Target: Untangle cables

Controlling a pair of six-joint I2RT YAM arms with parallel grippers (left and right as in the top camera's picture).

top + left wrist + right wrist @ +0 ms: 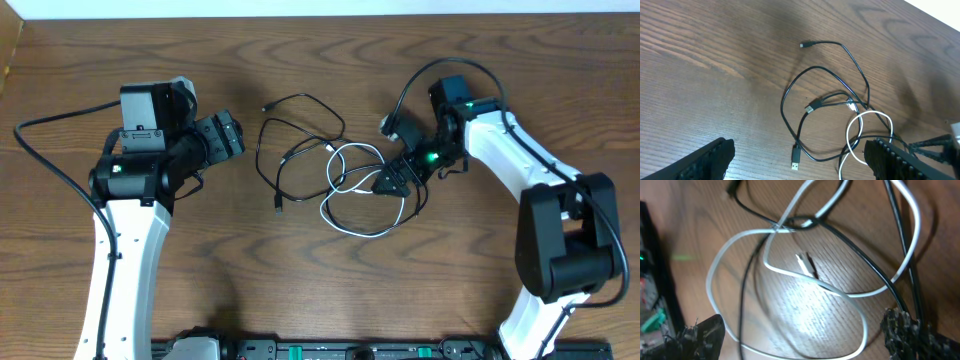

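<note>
A wide wooden bench [320, 300] fills the room's view, with two white and black robot arms rising from its near edge. The left arm [125, 250] bends in from the left side. The right arm [560, 230] reaches in from the right and leans low over the middle.

The left hand [236, 140] hangs just left of the tangle, touching nothing. Its fingers are spread wide with nothing between them, so it looks parked and ready, out of the other arm's way.

The right hand [388, 185] sits right over the knot, on its right side. Its fingers are also spread wide and grip nothing. From its own camera, they straddle the loops lying on the wood below, probably lining up for a pick.

The cables lie in the bench's centre, between the two hands. The black cable [782, 106] sprawls to the left in open curves. The white cable [855, 295] coils in rounder loops to the right. The two cross and overlap where the coils meet, close under the right hand, so the untangling looks barely begun.

A silver flat plug [796, 159] ends the black cable nearest the left hand. A smaller plug [803, 45] lies at the far end, free of the knot. A third plug [810, 108] rests inside the black loop; I cannot tell which cord it belongs to.
</note>
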